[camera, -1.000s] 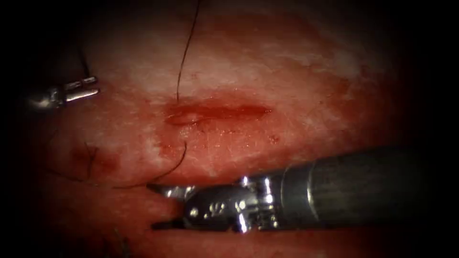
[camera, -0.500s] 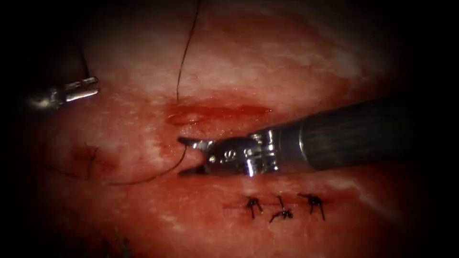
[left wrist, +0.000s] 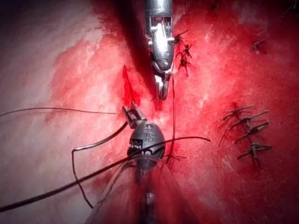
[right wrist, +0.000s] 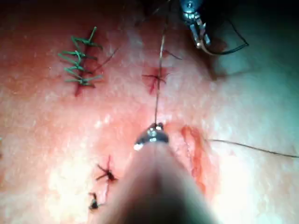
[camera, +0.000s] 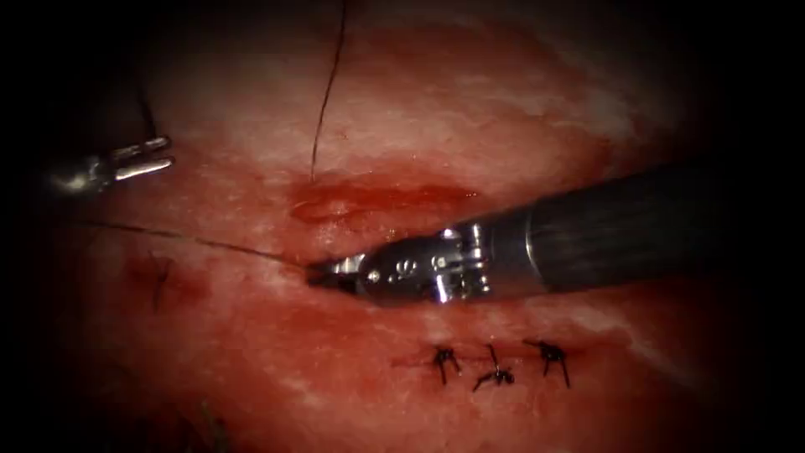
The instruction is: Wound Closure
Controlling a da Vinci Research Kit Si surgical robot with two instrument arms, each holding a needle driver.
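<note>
On the tissue [camera: 503, 126], right tool [camera: 323, 274] fingers clamp the thread [camera: 193, 240]; left tool [left wrist: 133, 113] fingers slightly apart, holding the curved needle.

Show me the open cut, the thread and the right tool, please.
Cut [camera: 381, 198], endoscope view, middle of the red slit.
Thread [camera: 210, 242], endoscope view, the taut strand left of the tool's tip.
Right tool [camera: 329, 273], endoscope view, tip of its shut jaws on the thread.

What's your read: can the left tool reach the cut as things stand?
Probably yes. Bare tissue lies between the left tool and the cut; only thread rises at the cut's left end. The right tool, shut on thread, lies below the cut.
</note>
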